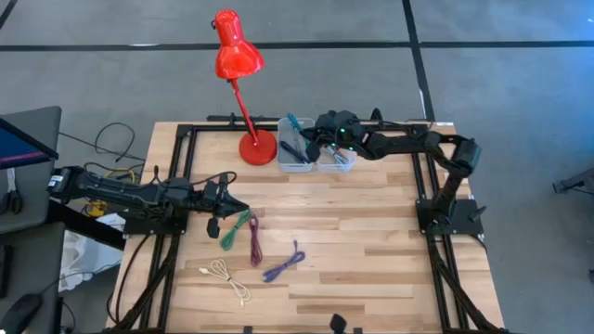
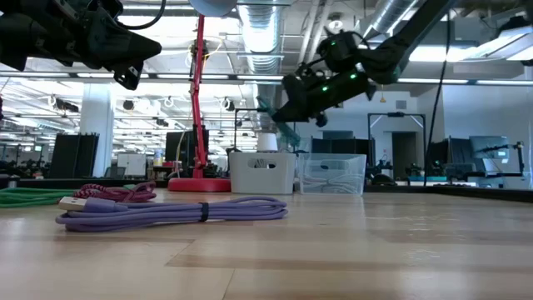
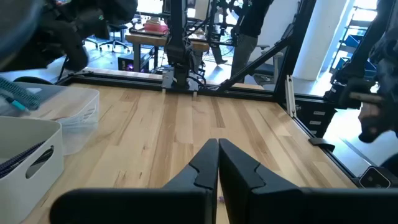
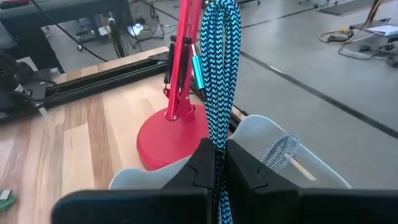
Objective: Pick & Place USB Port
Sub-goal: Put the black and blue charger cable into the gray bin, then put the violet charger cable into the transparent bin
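The right gripper, just above centre in the high view, hovers over the white bin. Its fingers are clamped on a teal braided cable, which hangs folded between them above the bin's rim, with the red lamp base just beside. A clear bin touches the white one on its right.

The left gripper, at left of centre, is raised over the table with its fingers pressed together and nothing between them. Below and right of it lie a green cable, a maroon cable, a purple cable and a white cable, all apart from both grippers.
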